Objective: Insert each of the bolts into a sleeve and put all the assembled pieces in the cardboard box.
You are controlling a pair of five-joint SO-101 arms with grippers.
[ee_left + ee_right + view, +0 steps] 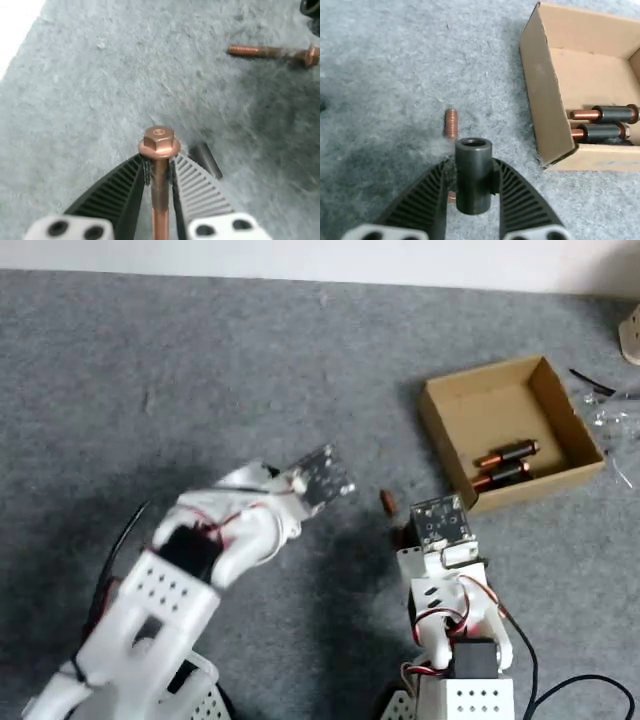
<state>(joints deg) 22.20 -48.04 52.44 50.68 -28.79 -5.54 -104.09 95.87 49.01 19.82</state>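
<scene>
Carpet bears a loose bolt near the cardboard box, which holds two assembled pieces. Left gripper clamps a second bolt; right gripper clamps a sleeve.

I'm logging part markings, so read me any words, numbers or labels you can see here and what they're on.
No text can be read here.
Head of the bolt in the left gripper: a faint mark, too small to read.
Outer wall of the cardboard box: faint blue marks, too blurred to read.
</scene>
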